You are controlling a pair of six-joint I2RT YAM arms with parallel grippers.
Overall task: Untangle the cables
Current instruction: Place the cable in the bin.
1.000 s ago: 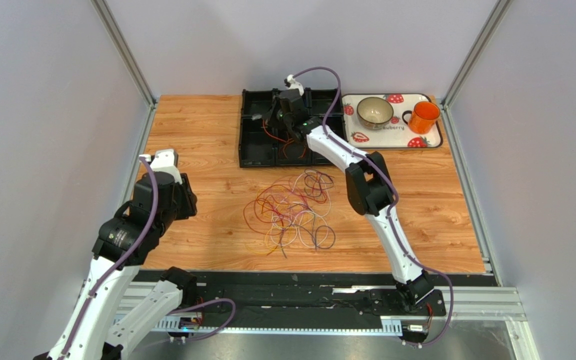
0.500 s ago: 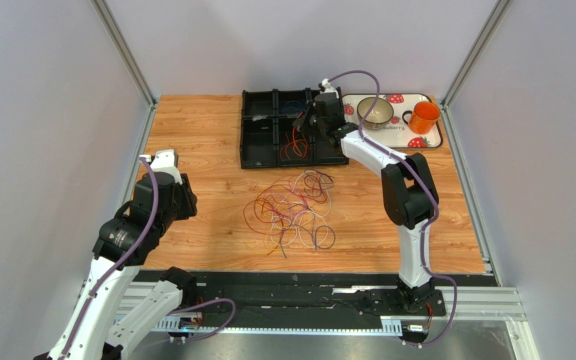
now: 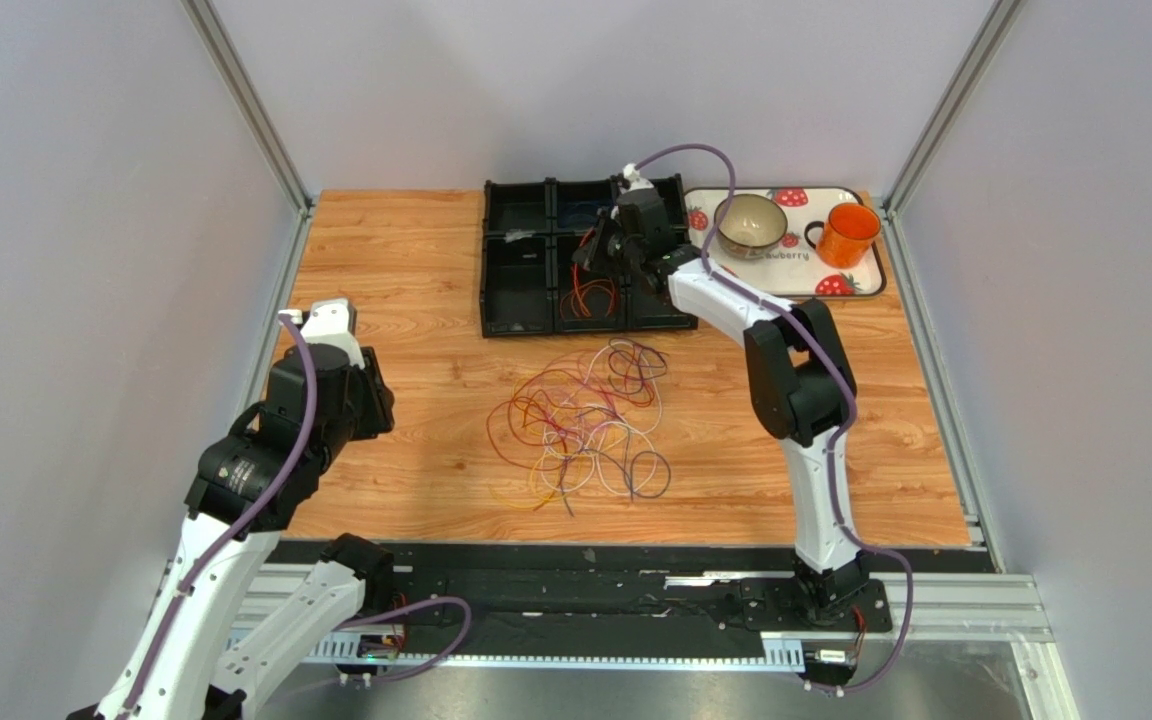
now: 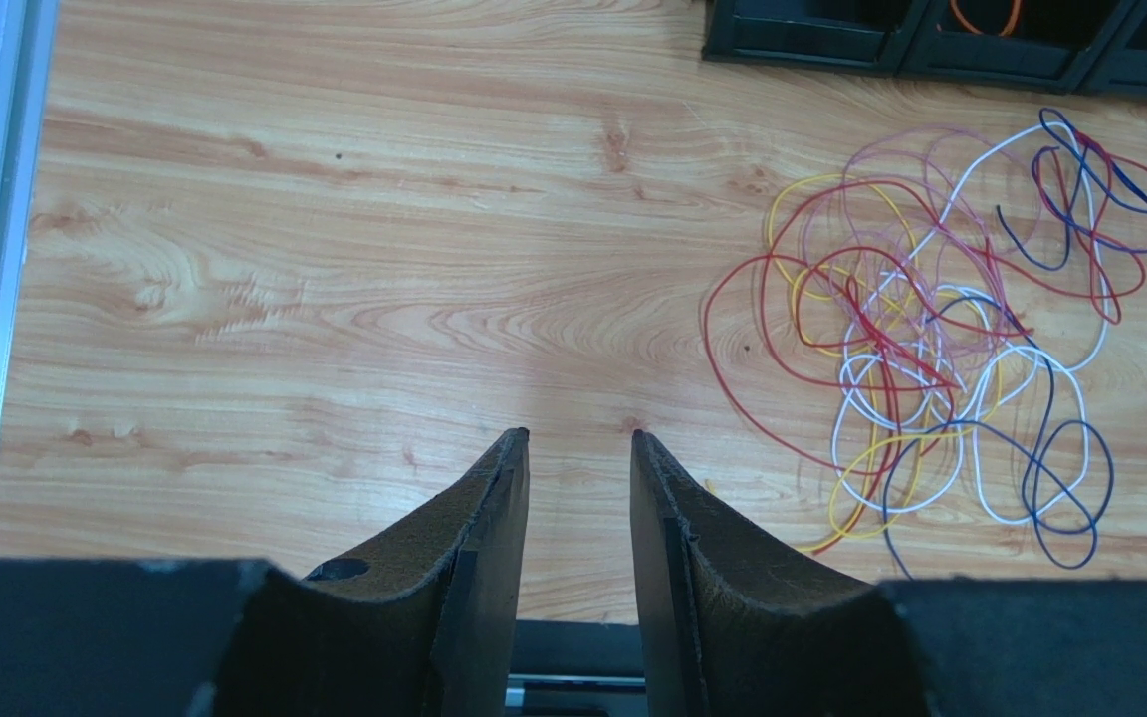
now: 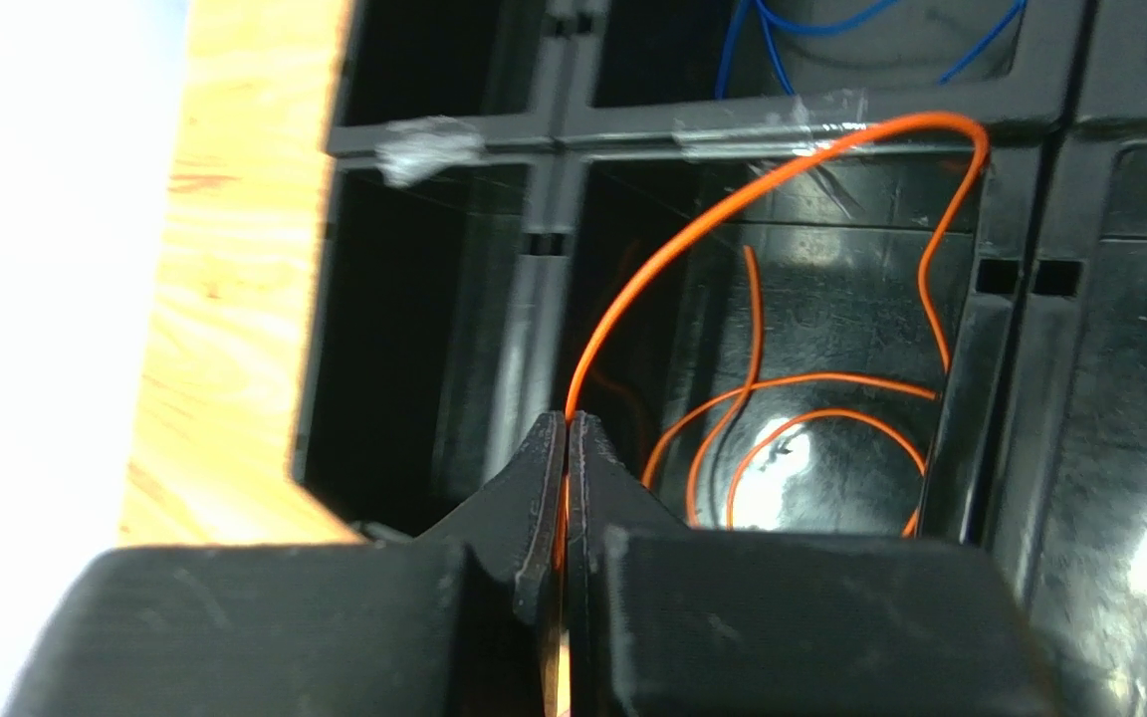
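A tangle of thin cables point(image 3: 585, 416) in red, yellow, blue, purple and white lies mid-table; it also shows in the left wrist view point(image 4: 931, 351). My right gripper point(image 3: 597, 248) is over the black divided tray point(image 3: 515, 308), shut on an orange cable point(image 5: 752, 202) that arcs from its closed jaws point(image 5: 566, 426) into a tray compartment holding more orange loops point(image 5: 819, 433). Blue cable point(image 5: 849, 23) lies in a further compartment. My left gripper point(image 4: 577, 436) is open and empty above bare wood left of the tangle, at the table's left point(image 3: 330, 368).
A strawberry-print tray point(image 3: 800, 278) at the back right carries a bowl point(image 3: 749, 224) and an orange mug point(image 3: 845, 233). Grey walls and metal posts enclose the table. A black rail point(image 3: 582, 578) runs along the near edge.
My right gripper swung right over the tray, then back a little left, carrying the orange cable. The left arm and the tangle have not moved.
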